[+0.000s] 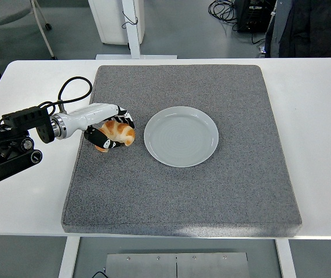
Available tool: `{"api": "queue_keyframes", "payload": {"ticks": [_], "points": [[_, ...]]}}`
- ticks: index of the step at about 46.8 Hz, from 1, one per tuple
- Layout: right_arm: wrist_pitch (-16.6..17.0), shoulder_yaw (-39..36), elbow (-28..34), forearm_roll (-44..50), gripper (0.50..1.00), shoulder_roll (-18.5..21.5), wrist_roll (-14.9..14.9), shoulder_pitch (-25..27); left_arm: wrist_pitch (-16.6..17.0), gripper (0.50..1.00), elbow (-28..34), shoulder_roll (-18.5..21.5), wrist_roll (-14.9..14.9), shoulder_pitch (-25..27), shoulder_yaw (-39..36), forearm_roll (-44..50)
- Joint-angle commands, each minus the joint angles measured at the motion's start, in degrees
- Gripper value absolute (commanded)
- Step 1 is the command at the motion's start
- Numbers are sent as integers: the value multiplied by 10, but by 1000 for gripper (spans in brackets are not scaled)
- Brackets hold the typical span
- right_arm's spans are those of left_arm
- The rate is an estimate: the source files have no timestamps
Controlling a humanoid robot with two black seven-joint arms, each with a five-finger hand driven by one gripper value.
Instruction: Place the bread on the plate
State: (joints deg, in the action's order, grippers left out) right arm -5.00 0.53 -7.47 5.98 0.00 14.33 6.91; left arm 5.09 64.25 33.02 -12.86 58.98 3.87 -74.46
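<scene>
The left hand (108, 124) is reaching in from the left edge over the left part of the grey mat (182, 191). Its fingers (126, 117) are curling over the far side of the bread (117, 132), while the thumb is pressing in from the near side, so the hand is closing around the bread in a grasp. The bread, a golden croissant, is sitting inside that grasp. Whether it is resting on the mat or lifting slightly clear cannot be told from this view.

The plate (181, 136) is lying flat on the mat, just right of the bread and apart from it, with a narrow strip of mat showing between the two. The plate is holding nothing.

The left arm (14, 142) is lying across the white table (316, 116) to the left of the mat, with a black cable (66, 92) looping over the wrist on the far side. The white forearm is crossing the mat's left edge.

The mat is covering most of the table's middle, leaving bare white margins on the left and the right. At the far right corner of the view, a dark garment (313, 29) is showing beyond the table's far edge.
</scene>
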Motion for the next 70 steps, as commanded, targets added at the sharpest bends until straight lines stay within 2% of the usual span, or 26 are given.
{"api": "queue_keyframes", "payload": {"ticks": [1, 10, 25, 30, 42, 55, 70], "points": [[0, 0, 0, 0, 1000, 0, 0, 0, -2, 500, 1, 2, -1, 11, 2, 3], [0, 0, 0, 0, 1000, 0, 0, 0, -30, 500, 6, 20, -1, 59, 8, 8], [0, 0, 0, 0, 1000, 0, 0, 0, -76, 500, 7, 27, 0, 156, 10, 38], [0, 0, 0, 0, 1000, 0, 0, 0, -103, 500, 7, 35, 0, 184, 11, 49], [0, 0, 0, 0, 1000, 0, 0, -1, -135, 500, 7, 30, 0, 248, 7, 64], [1, 0, 0, 0, 1000, 0, 0, 0, -136, 500, 4, -16, 2, 262, 1, 58], [0, 0, 0, 0, 1000, 0, 0, 0, -133, 500, -22, -97, 5, 264, -24, 51]]}}
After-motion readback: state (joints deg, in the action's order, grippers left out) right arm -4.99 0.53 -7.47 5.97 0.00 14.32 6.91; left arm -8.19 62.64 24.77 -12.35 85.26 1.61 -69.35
